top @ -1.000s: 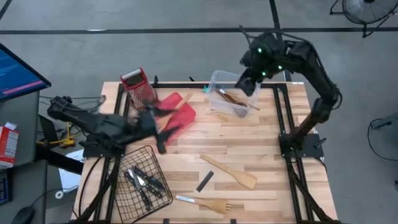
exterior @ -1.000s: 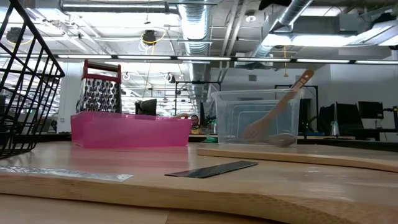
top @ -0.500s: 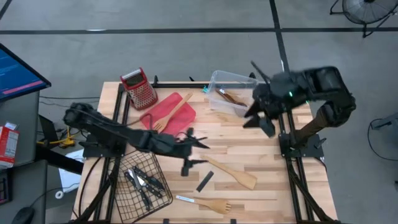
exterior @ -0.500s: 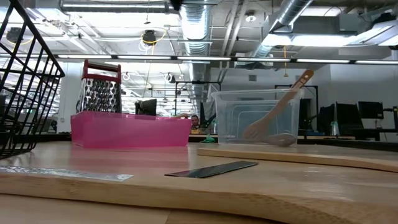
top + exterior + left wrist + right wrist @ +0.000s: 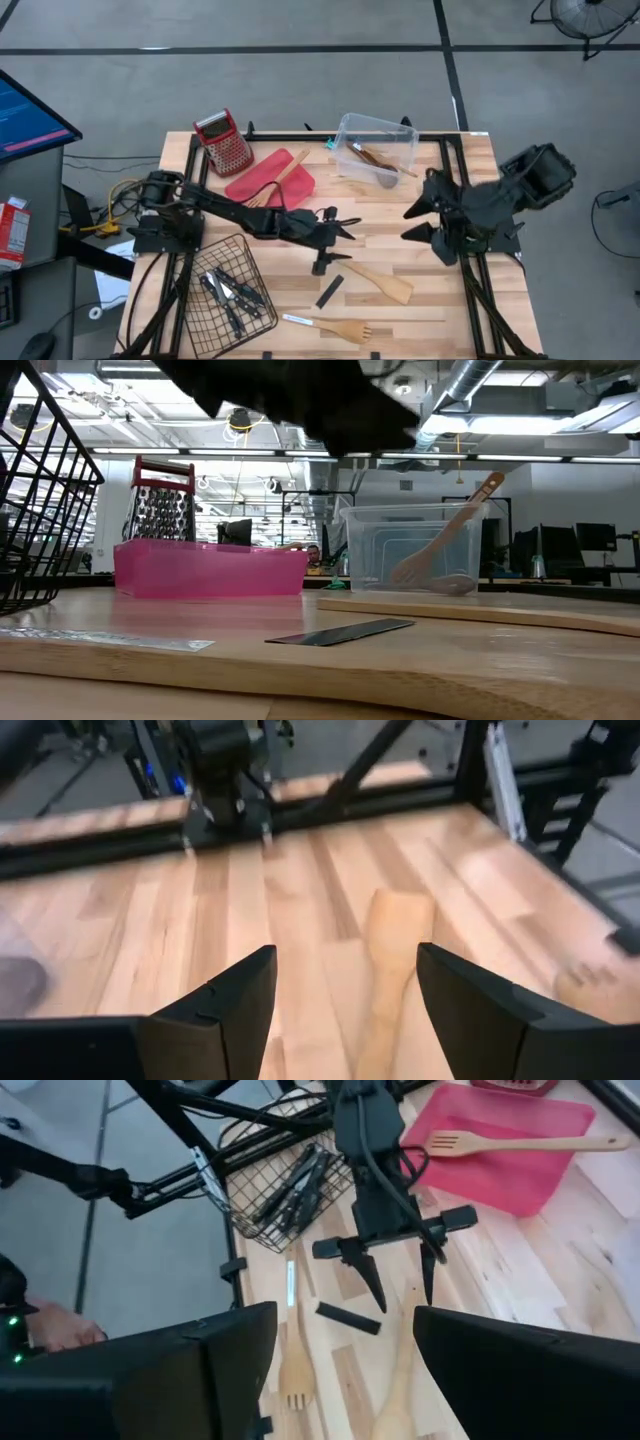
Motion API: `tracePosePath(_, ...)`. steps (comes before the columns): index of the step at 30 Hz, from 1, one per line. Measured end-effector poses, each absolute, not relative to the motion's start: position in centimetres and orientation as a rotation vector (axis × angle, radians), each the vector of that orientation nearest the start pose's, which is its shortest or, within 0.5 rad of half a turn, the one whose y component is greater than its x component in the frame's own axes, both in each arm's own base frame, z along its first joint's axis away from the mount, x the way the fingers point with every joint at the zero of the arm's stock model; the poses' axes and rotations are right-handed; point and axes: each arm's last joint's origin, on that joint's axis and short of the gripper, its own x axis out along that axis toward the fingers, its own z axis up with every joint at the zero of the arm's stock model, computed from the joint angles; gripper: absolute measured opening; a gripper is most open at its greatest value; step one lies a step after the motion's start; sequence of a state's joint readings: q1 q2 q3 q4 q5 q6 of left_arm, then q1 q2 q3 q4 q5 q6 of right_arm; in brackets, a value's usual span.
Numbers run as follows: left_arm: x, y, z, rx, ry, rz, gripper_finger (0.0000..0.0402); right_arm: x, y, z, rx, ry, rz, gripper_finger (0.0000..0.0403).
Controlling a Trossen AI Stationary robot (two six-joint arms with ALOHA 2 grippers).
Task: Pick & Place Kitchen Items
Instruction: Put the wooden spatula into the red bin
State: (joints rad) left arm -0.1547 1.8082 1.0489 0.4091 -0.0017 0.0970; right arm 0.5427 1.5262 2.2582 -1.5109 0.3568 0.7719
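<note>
A light wooden spatula [image 5: 372, 279] lies flat on the table, right of centre. My left gripper [image 5: 334, 247] is open above its handle end, one finger on each side of the handle [image 5: 372, 1020], touching nothing. My right gripper [image 5: 413, 220] is open and empty over the table's right side, facing the left arm. A wooden slotted turner [image 5: 338, 327] lies near the front edge. Another wooden turner [image 5: 520, 1144] lies on the red tray [image 5: 262, 186]. Black-handled knives [image 5: 232, 292] lie in the wire basket [image 5: 205, 322].
A clear plastic box [image 5: 393, 143] with wooden spoons [image 5: 450, 530] stands at the back. The red-topped grater [image 5: 225, 142] stands at the back left. A flat black piece [image 5: 329, 291] lies beside the spatula. A dark arm part [image 5: 290, 400] crosses the top of the low view.
My left gripper has gone from over the red tray toward the table's right and near edge, and now stands over the spatula's handle. My right gripper has left the clear box, going slightly up and toward the near right. No item has moved.
</note>
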Motion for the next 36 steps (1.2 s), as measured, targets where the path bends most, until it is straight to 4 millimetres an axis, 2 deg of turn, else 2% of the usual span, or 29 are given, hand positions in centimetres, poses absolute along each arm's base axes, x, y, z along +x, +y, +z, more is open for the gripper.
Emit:
tracePosePath(9, 39.7, -6.4, 15.9, 0.220, 0.423, -0.257, 0.0249, 19.1, 11.6, 50.0, 0.422, 0.739, -0.135, 0.0249)
tracePosePath(19, 40.4, -6.1, 12.0, 0.204, 0.471, -0.310, 0.0269, 19.6, 11.9, 49.0, 0.429, 0.770, -0.166, 0.0249)
tracePosePath(29, 40.6, -4.2, 9.3, 0.149, 0.536, -0.361, 0.0269, 19.6, 11.9, 49.0, 0.425, 0.756, -0.180, 0.0249)
tracePosePath(36, 40.6, -3.0, 9.1, 0.137, 0.556, -0.357, 0.0269, 19.6, 11.9, 49.1, 0.424, 0.752, -0.182, 0.0249)
